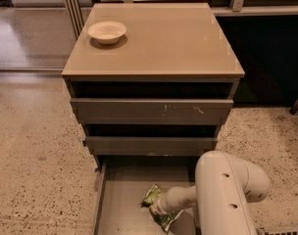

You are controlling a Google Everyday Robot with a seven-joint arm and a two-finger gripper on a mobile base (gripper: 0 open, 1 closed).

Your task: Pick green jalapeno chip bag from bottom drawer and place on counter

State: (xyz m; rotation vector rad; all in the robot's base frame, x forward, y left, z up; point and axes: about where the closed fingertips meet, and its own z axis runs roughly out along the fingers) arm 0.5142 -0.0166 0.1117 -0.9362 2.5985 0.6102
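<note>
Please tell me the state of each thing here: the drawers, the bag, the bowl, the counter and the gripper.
Bottom drawer: pulled out, open.
Two upper drawers: pushed in, far less out than the bottom one.
Chip bag: crumpled, inside the bottom drawer, at the gripper.
Bowl: upright, empty, on the counter.
Counter: holds the bowl, no bag yet.
Gripper: down in the bottom drawer, at the bag.
</note>
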